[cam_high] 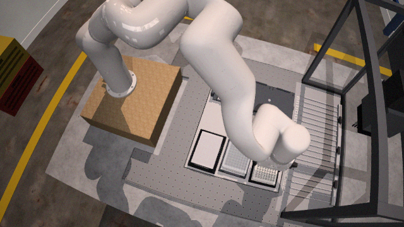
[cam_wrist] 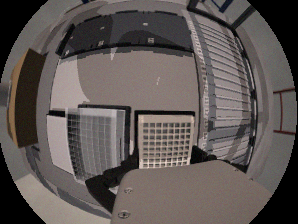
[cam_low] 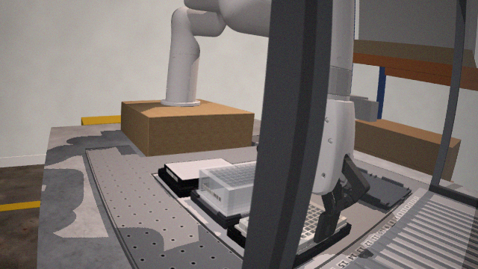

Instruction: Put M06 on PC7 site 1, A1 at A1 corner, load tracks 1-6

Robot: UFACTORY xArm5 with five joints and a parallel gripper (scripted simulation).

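- Jaws stand wide apart astride M06 (cam_high: 264, 175) (cam_low: 309, 224) (cam_wrist: 165, 136), which is in its nest; you cannot tell if they press.
- You still need to load PC7 (cam_high: 275, 97) (cam_low: 385, 188) (cam_wrist: 131, 36), now outside the rails (cam_high: 319, 126) (cam_low: 437, 220) (cam_wrist: 227, 75).
- You can read track numbers 12 to 15; M09's (cam_high: 234, 161) (cam_low: 224, 192) (cam_wrist: 102, 140) label is too small.

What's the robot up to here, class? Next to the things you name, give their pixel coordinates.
The gripper (cam_wrist: 165, 155) is down around M06 (cam_high: 264, 175) (cam_wrist: 165, 140), the 96-well plate, on its nest; whether the fingers grip it yet, I cannot tell. M09 (cam_high: 235, 159) (cam_low: 228, 188) (cam_wrist: 97, 142) and M60 (cam_high: 207, 149) (cam_low: 198, 169) (cam_wrist: 59, 140) sit in their nests. The carrier PC7 (cam_high: 274, 96) (cam_low: 385, 190) (cam_wrist: 125, 37) lies outside the rails (cam_high: 319, 126) (cam_low: 429, 232) (cam_wrist: 225, 80).
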